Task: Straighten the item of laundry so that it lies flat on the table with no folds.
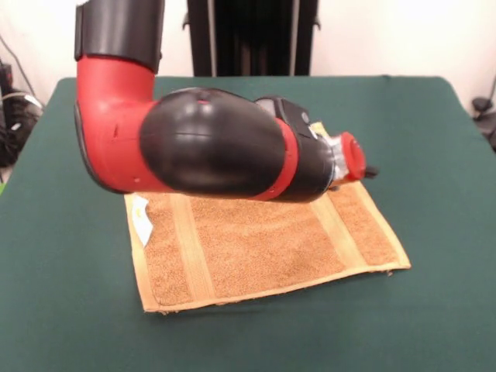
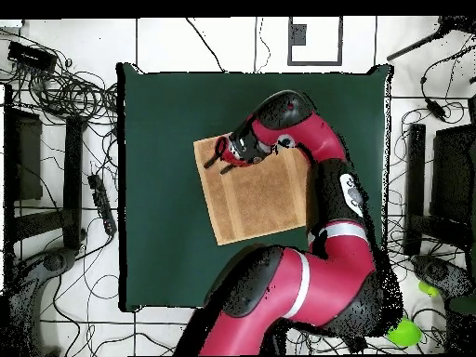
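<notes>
A large table [image 1: 434, 310] covered in dark green cloth fills the scene. A red and black robot arm [image 1: 209, 143] bends low across it, hiding part of what lies beneath. Under the arm, a tan-orange terry towel [image 1: 263, 244] lies spread flat on the table, two woven bands crossing it near opposite edges. The pincer [image 2: 218, 156] sits over one corner of the towel, with most of the cloth stretching away beneath the arm behind it. The pincer is apart. A small white tag [image 1: 140, 211] shows at the towel's edge farthest from the pincer.
</notes>
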`<move>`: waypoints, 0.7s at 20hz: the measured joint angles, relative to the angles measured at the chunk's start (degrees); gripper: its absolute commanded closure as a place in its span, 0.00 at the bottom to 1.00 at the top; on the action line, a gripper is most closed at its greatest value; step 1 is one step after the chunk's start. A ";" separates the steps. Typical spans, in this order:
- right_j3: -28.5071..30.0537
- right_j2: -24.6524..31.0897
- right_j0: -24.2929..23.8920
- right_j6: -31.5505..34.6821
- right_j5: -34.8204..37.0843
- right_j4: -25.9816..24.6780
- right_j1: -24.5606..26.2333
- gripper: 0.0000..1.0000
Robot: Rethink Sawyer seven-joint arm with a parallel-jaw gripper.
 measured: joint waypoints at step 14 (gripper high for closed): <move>19.98 -11.32 6.74 0.00 -26.63 -20.38 -22.85 0.00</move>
